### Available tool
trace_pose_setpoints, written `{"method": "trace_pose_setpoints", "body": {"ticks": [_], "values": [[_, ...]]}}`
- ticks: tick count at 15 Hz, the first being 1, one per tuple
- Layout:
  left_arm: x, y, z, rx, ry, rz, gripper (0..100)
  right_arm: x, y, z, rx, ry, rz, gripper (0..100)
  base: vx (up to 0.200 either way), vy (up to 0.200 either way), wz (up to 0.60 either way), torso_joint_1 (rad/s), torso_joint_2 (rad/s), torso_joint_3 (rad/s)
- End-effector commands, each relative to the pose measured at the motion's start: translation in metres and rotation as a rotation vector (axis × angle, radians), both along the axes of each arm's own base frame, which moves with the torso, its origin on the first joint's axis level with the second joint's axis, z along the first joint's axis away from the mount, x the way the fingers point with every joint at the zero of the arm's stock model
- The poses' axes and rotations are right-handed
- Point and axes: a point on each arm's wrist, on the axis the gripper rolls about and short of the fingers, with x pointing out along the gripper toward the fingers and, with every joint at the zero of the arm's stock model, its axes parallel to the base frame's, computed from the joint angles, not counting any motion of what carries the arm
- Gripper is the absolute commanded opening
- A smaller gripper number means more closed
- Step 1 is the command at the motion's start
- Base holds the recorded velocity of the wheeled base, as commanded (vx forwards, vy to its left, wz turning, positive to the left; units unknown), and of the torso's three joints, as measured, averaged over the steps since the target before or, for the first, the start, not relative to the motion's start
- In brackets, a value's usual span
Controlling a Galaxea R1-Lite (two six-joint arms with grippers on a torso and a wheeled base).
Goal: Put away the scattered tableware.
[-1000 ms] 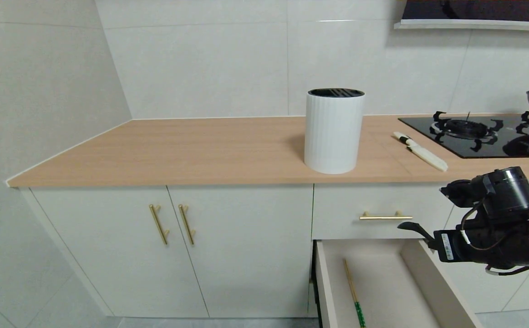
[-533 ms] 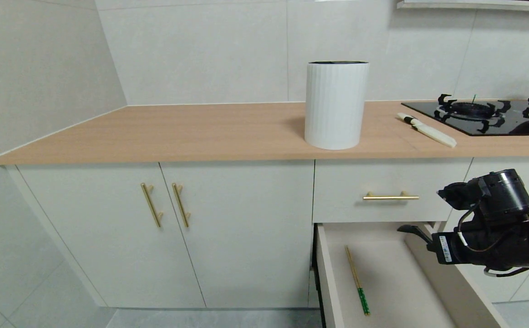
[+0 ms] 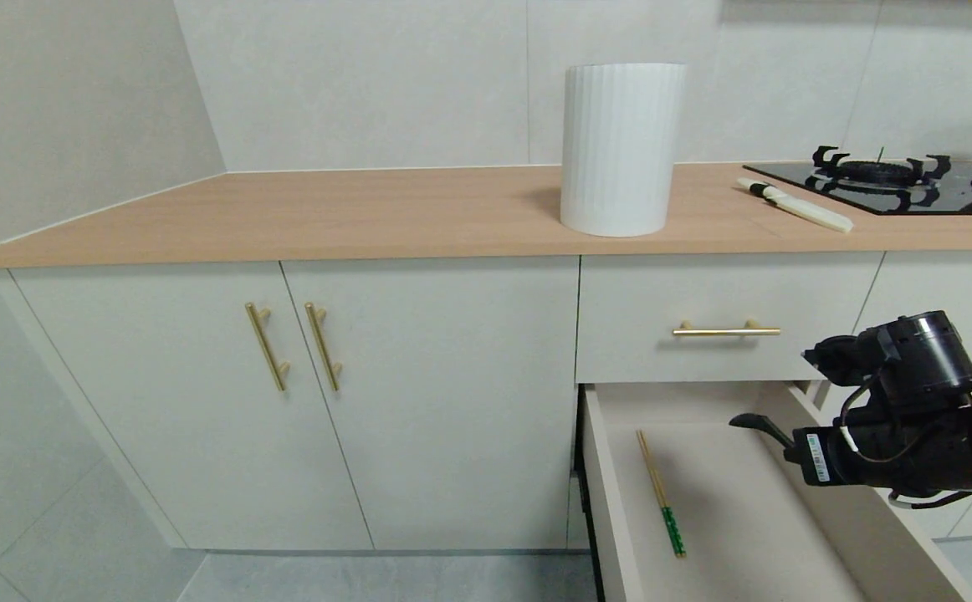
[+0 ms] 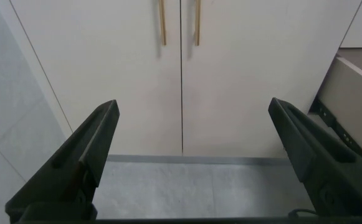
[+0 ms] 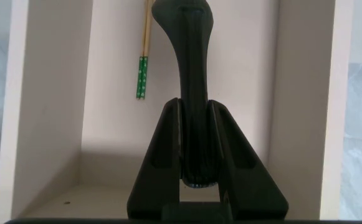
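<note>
Over the last second the whole head view had sunk: more of the open drawer (image 3: 600, 477) came into sight nearest the robot, while the countertop (image 3: 327, 213) climbed in the picture. That was the camera shifting, not the things, which lay where they had lain. The right gripper (image 3: 755, 423) kept its place over the drawer's right side, its fingers closed on a black spoon. The left gripper (image 4: 193, 112) hung low before the cabinet doors (image 4: 181, 68), to the left of the drawer, its fingers spread wide and empty.

In the drawer a pair of chopsticks (image 3: 660, 495) with green ends lay flat on the floor near the left wall, so that piece looked already put away. The smaller drawer (image 3: 727, 331) just above was shut.

Farther off, on the countertop, stood a white ribbed holder (image 3: 621, 150), its top hidden from this low angle, so what it held could not be told. To its right a knife (image 3: 795, 209) lay loose on the wood, well apart from both grippers and just short of the stove (image 3: 887, 180). It was likely the next piece to fetch, and the lowered stance seemed poorly placed for reaching it
</note>
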Motion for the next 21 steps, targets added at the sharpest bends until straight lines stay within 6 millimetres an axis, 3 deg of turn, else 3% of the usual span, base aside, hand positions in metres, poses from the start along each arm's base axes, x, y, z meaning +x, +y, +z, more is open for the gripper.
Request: {"method": "trace_pose_setpoints", "body": {"ticks": [1,5,10,12,15,19,21], "values": [[0.000,0.000,0.000,0.000,0.001,0.001,100,0.000,0.000,-0.001,0.000,0.002,0.001,0,0.000,0.000,0.00,0.000,0.00,0.000],[0.000,0.000,0.000,0.000,0.000,0.001,100,0.010,0.004,-0.013,-0.006,0.019,0.003,0,0.000,0.000,0.00,0.000,0.00,0.000],[0.000,0.000,0.000,0.000,0.000,0.001,100,0.045,0.011,-0.067,-0.004,0.023,-0.002,0,0.000,0.000,0.00,0.000,0.00,0.000],[0.000,0.000,0.000,0.000,0.000,0.001,100,0.062,0.012,-0.105,-0.005,0.026,-0.019,0,0.000,0.000,0.00,0.000,0.00,0.000],[0.000,0.000,0.000,0.000,0.000,0.001,100,0.071,0.014,-0.146,-0.050,0.052,-0.047,0,0.000,0.000,0.00,0.000,0.00,0.000],[0.000,0.000,0.000,0.000,0.001,0.001,100,0.073,0.016,-0.178,-0.072,0.089,-0.048,0,0.000,0.000,0.00,0.000,0.00,0.000],[0.000,0.000,0.000,0.000,0.003,0.001,100,0.073,0.016,-0.184,-0.078,0.095,-0.047,0,0.000,0.000,0.00,0.000,0.00,0.000]]}}
